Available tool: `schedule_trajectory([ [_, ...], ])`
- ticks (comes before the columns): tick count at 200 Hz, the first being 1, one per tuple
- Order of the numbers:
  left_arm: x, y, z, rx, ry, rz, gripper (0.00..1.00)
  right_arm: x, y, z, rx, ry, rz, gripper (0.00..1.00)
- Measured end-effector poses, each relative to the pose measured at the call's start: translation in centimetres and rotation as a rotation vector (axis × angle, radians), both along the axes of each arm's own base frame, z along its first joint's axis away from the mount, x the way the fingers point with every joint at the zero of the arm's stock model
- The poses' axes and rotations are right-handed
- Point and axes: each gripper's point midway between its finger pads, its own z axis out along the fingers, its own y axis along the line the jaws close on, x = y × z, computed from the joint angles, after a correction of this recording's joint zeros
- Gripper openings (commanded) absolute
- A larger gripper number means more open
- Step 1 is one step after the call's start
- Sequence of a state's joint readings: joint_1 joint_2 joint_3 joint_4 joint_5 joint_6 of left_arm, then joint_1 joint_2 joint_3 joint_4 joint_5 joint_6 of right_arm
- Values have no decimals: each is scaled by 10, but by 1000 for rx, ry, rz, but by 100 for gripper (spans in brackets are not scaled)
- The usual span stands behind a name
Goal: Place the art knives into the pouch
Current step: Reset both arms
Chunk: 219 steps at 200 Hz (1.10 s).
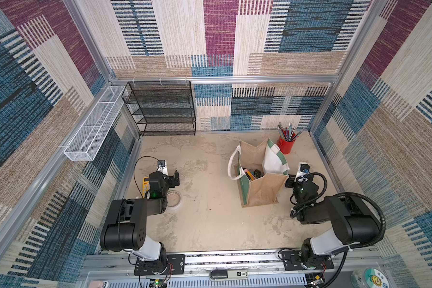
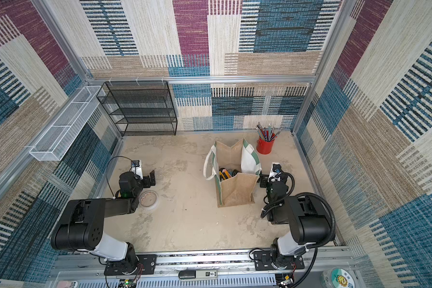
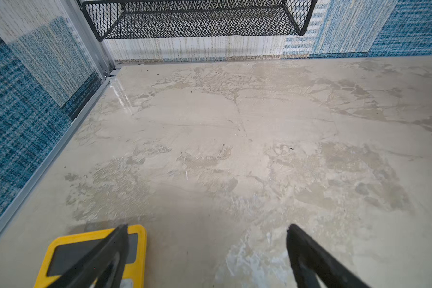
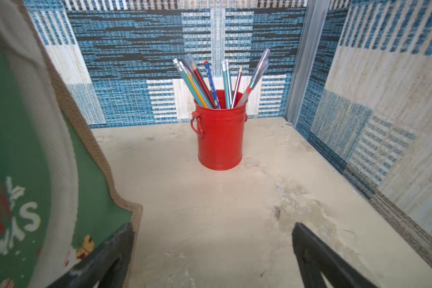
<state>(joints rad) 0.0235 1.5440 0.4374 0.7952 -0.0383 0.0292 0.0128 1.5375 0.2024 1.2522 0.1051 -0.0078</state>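
While both sets of jaws stand spread and hold nothing, the left gripper (image 3: 207, 251) hangs over bare table (image 3: 235, 124) at lower centre of its wrist frame, one finger crossing a yellow calculator (image 3: 137, 249). The right gripper (image 4: 213, 251) sits beside the pouch (image 4: 23, 162), facing a red cup (image 4: 220, 137) of pencils. In both top views the pouch (image 1: 264, 192) stands open right of centre, with a yellow-handled tool, possibly the knife (image 2: 225, 175), among items inside.

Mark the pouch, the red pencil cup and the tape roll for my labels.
pouch (image 1: 264, 189), top view, jute side wall.
red pencil cup (image 4: 220, 139), right wrist view, painted body.
tape roll (image 2: 149, 198), top view, its ring.
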Motion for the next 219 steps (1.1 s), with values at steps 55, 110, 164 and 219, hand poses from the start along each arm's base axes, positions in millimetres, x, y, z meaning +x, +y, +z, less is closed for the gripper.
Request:
schedule_trajectory([
  [55, 0, -4, 0, -6, 0, -19, 99, 0, 0, 3, 0, -14, -1, 99],
  [110, 0, -4, 0, -6, 0, -19, 99, 0, 0, 4, 0, -14, 0, 99],
  [164, 0, -4, 0, -6, 0, -19, 99, 0, 0, 4, 0, -14, 0, 99],
  [219, 0, -4, 0, -6, 0, -19, 99, 0, 0, 4, 0, -14, 0, 99],
])
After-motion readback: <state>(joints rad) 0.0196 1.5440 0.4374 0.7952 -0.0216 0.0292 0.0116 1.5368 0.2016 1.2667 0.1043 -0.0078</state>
